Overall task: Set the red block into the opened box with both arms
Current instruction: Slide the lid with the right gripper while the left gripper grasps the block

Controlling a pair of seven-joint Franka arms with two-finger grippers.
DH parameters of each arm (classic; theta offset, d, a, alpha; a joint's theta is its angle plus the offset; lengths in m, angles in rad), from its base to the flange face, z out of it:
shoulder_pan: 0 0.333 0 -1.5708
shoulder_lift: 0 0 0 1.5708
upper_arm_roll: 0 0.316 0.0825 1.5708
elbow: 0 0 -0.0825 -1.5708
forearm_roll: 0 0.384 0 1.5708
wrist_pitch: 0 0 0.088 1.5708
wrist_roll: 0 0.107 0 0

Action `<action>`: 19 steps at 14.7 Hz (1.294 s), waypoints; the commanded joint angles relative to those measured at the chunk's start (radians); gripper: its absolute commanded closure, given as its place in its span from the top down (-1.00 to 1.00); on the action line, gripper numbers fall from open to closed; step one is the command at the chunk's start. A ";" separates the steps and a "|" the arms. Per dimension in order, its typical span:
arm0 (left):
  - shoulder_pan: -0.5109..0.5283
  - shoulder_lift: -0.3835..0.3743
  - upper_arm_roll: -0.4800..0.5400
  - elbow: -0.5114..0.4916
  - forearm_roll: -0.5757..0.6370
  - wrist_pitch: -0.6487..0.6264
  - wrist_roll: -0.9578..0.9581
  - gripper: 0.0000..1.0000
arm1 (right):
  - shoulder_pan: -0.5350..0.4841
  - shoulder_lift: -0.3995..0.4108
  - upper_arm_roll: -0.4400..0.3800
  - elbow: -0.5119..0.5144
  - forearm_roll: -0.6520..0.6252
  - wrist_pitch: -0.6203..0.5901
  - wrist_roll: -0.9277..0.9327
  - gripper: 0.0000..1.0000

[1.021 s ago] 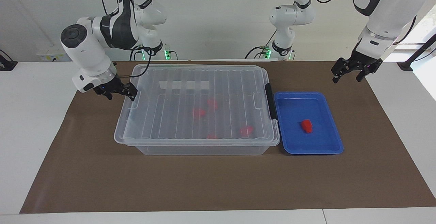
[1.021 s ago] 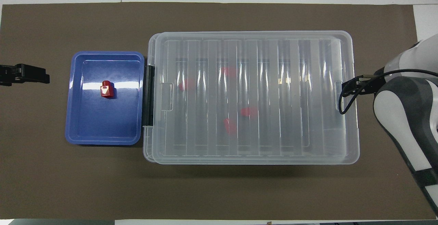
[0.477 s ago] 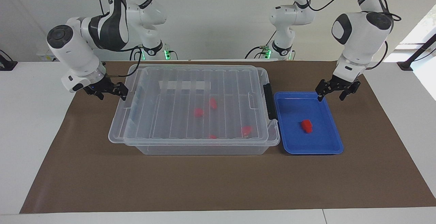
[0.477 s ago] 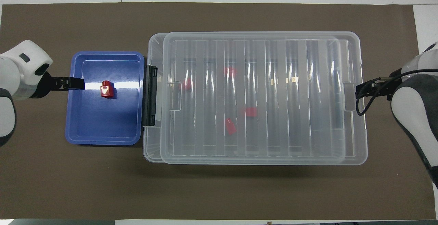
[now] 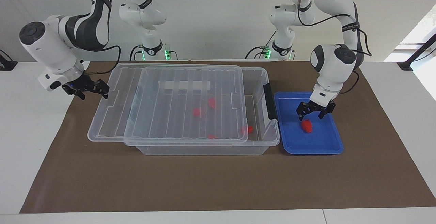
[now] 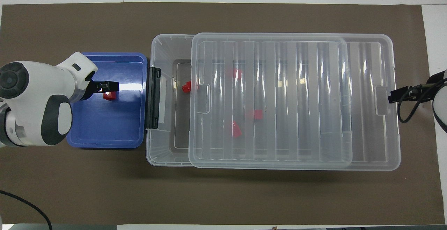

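Ribbed clear lid (image 5: 163, 101) overhangs the box (image 5: 262, 142); spread left gripper (image 5: 315, 112) hovers above the chunky red block (image 5: 307, 126); right gripper (image 5: 89, 89) spread.

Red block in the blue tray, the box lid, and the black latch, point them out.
red block (image 5: 307, 125), facing view, its top face
lid (image 6: 279, 100), overhead view, ribbed middle
black latch (image 5: 269, 101), facing view, mid-bar

We see the small bright red block (image 5: 307, 125) in the blue tray, perhaps untouched; the clear plastic box (image 5: 262, 139) lies part-uncovered.
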 commanded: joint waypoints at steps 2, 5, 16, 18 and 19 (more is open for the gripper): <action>-0.001 0.010 0.010 -0.055 -0.014 0.072 -0.004 0.93 | -0.006 -0.018 -0.029 -0.025 0.007 0.027 -0.083 1.00; -0.001 0.011 0.010 -0.078 -0.014 0.095 -0.006 0.73 | -0.006 -0.017 -0.042 -0.025 0.006 0.029 -0.103 1.00; 0.005 -0.057 0.012 -0.095 -0.014 0.079 -0.006 -1.00 | -0.010 -0.011 -0.094 -0.027 0.000 0.064 -0.224 1.00; 0.005 -0.112 0.012 -0.081 -0.014 0.003 -0.006 -1.00 | -0.010 -0.011 -0.111 -0.027 -0.002 0.064 -0.256 1.00; 0.007 -0.138 0.012 -0.070 -0.014 -0.029 -0.006 -1.00 | -0.010 -0.011 -0.117 -0.027 -0.002 0.065 -0.265 1.00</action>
